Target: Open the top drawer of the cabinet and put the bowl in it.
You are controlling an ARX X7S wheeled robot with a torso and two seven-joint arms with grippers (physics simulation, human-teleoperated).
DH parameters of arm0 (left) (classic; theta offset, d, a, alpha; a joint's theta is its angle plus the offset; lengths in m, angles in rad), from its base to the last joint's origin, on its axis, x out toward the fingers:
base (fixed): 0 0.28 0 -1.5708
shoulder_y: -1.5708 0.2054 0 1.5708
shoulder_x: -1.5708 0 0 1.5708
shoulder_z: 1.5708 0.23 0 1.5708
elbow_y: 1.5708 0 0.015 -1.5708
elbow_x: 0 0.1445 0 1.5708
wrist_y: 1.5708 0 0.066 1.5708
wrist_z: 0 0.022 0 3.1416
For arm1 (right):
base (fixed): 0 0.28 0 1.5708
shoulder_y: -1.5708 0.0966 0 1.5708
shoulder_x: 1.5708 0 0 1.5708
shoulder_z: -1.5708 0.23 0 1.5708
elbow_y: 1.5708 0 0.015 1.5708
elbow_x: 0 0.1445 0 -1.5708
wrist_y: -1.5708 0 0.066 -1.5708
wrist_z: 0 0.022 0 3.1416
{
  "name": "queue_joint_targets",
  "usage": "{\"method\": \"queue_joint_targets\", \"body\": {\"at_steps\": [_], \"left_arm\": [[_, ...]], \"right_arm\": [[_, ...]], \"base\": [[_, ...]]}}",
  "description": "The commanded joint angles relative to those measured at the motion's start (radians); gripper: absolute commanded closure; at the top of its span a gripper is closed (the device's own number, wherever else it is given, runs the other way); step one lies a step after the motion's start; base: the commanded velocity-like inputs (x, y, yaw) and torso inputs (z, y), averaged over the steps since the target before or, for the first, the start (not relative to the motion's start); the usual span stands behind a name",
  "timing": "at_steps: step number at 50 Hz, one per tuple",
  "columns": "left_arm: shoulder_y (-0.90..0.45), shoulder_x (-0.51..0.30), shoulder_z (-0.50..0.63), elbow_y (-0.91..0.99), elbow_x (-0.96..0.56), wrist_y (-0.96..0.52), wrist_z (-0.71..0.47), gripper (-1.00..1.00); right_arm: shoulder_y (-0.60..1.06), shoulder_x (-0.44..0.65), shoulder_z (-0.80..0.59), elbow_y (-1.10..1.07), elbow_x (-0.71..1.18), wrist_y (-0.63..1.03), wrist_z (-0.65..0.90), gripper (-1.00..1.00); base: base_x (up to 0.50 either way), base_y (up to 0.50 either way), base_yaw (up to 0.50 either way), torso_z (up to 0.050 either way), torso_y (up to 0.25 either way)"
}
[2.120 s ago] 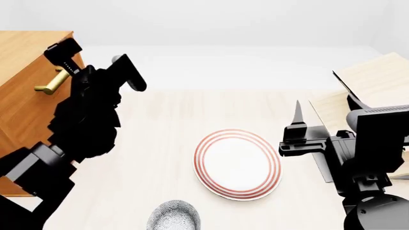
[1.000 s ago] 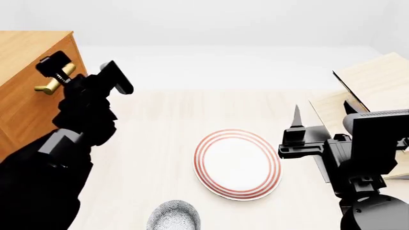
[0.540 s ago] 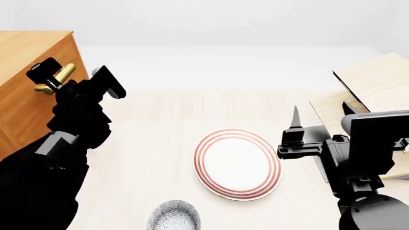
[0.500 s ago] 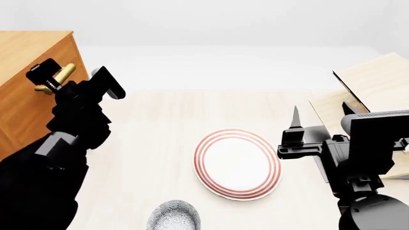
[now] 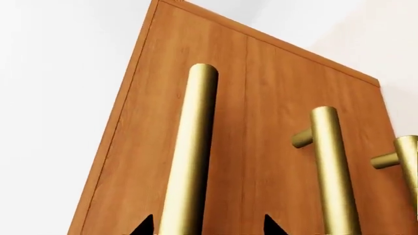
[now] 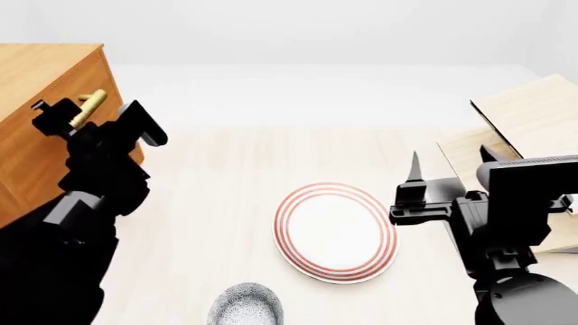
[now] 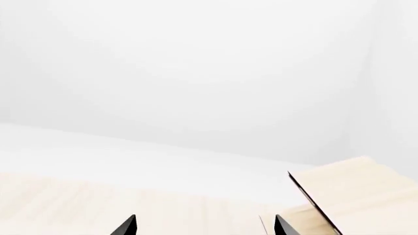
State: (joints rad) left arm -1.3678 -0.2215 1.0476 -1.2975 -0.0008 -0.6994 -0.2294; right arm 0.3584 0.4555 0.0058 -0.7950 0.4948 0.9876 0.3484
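Left wrist view: the left gripper's spread tips straddle the top drawer's brass bar handle on the orange-brown wooden cabinet, not yet clamped; the drawer looks closed. Head view: the small blue-grey speckled bowl sits untouched on the pale table, so both steps remain. Right wrist view: the right gripper hangs open and empty.

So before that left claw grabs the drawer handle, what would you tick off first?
1. Left gripper open: ok, its fingers are spread either side of the handle.
2. Right handle chosen: ok, the left wrist view shows the bar nearest the cabinet top edge sitting between the fingertips.
3. Jaws closed on the handle: not ok, not yet.
4. Top drawer pulled out: not ok, still flush.
5. Bowl ready: ok, it sits on the table near the plate, untouched.
6. Right gripper out of the way: ok, open and holding nothing, near the rack.
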Motion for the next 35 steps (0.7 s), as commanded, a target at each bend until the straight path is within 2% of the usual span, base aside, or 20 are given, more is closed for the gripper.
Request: {"method": "queue_joint_targets", "body": {"at_steps": [1, 35], "left_arm": [[0.004, 0.014, -0.033, -0.011, 0.006, 0.012, 0.007, 1.00], [-0.008, 0.036, -0.019, -0.006, 0.010, 0.068, 0.016, 1.00]], "right_arm": [[0.002, -0.018, 0.015, 0.010, -0.017, -0.005, -0.024, -1.00], [-0.009, -0.014, 0.013, 0.013, -0.008, -0.021, -0.015, -1.00]], "base": [[0.00, 0.00, 0.00, 0.000, 0.000], [0.00, 0.00, 0.00, 0.000, 0.000]]}}
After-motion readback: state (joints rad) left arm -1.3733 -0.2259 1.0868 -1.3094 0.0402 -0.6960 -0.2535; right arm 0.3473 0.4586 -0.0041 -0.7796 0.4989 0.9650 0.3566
